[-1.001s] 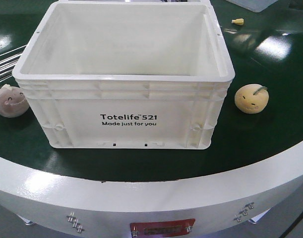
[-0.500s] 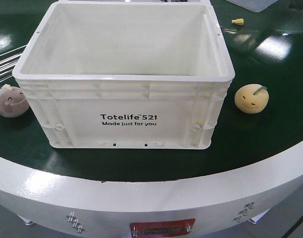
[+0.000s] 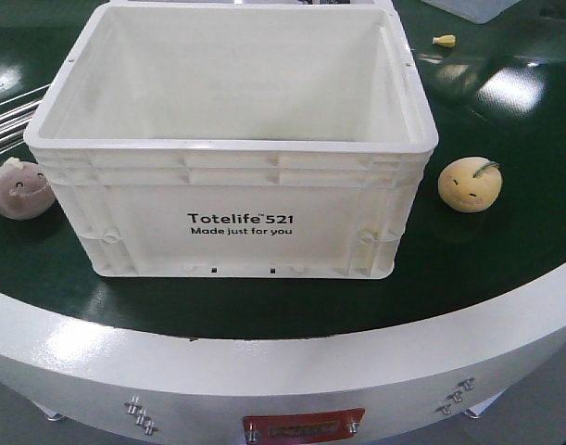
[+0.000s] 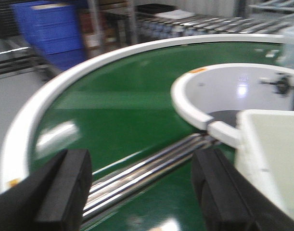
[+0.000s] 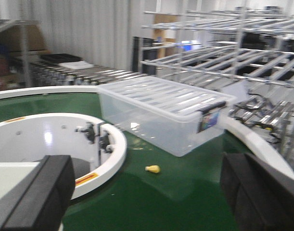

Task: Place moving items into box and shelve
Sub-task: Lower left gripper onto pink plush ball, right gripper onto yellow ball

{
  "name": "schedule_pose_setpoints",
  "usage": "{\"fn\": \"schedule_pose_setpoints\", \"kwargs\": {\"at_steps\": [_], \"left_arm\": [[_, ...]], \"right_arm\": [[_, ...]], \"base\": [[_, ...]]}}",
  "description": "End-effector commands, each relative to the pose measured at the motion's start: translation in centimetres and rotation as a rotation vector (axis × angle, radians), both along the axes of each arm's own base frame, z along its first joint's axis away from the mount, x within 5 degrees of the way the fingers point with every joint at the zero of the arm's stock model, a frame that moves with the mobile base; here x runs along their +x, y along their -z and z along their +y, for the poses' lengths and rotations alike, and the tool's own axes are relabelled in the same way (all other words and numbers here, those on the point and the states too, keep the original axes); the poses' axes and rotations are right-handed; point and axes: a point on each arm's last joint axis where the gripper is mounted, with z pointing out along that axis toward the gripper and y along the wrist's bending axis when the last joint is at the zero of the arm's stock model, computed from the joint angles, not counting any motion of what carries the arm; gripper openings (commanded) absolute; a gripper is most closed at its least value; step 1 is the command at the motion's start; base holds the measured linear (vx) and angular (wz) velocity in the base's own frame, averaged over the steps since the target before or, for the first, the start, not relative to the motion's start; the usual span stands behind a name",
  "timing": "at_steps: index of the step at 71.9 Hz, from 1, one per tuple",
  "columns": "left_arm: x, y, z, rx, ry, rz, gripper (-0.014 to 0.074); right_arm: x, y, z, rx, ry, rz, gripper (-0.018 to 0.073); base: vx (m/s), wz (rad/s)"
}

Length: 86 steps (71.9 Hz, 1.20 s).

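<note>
The white box [image 3: 236, 218] printed "Totelife 521" stands open and empty on the green belt. A pinkish plush ball [image 3: 18, 188] lies at its left and a yellow plush ball [image 3: 470, 184] at its right. A small yellow item [image 3: 444, 40] lies farther back, and shows in the right wrist view as the same small yellow item [image 5: 153, 169]. My left gripper [image 4: 142, 192] is open above metal rails [image 4: 151, 166], with the box's corner [image 4: 276, 154] to its right. My right gripper [image 5: 147, 202] is open over bare belt. Neither gripper shows in the front view.
A clear lidded bin [image 5: 166, 113] sits on the belt behind the small yellow item. A white inner ring [image 4: 223, 91] curves at the belt's centre. Blue bins [image 4: 45, 29] stand off the belt at the far left. Metal racks [image 5: 233, 48] rise at the right.
</note>
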Motion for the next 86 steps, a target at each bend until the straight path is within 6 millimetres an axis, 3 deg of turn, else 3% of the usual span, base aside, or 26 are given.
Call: {"fn": "schedule_pose_setpoints", "kwargs": {"at_steps": [1, 16, 31, 41, 62, 74, 86], "left_arm": [[-0.7, -1.9, 0.3, 0.051, -0.007, -0.083, 0.0568], [1.5, -1.3, 0.0, 0.045, 0.037, -0.079, 0.0563], [7.1, -0.6, 0.4, -0.032, 0.018, -0.002, 0.0515], [11.2, 1.3, 0.7, -0.038, 0.001, 0.091, 0.0486], [16.2, 7.7, 1.1, -0.076, -0.025, 0.304, 0.0445], [17.7, 10.8, 1.4, -0.082, -0.049, 0.409, 0.0442], [18.2, 12.2, 1.5, -0.083, -0.056, 0.452, 0.0442]], "right_arm": [[-0.7, -1.6, -0.3, 0.001, 0.035, -0.070, 0.0631], [2.1, -0.3, 0.3, 0.047, -0.033, 0.008, 0.0589], [7.2, 0.1, 0.5, 0.100, -0.133, 0.150, 0.0589], [11.0, 1.0, 0.3, 0.114, -0.184, 0.242, 0.0589], [17.2, 8.2, -0.5, 0.175, -0.205, 0.479, 0.0566], [19.1, 12.3, -0.5, 0.210, -0.237, 0.616, 0.0552], [20.2, 15.4, -0.5, 0.240, -0.263, 0.715, 0.0547]], "base": [[0.00, 0.00], [0.00, 0.00], [0.00, 0.00], [0.00, 0.00], [0.00, 0.00], [0.00, 0.00], [0.00, 0.00]]}}
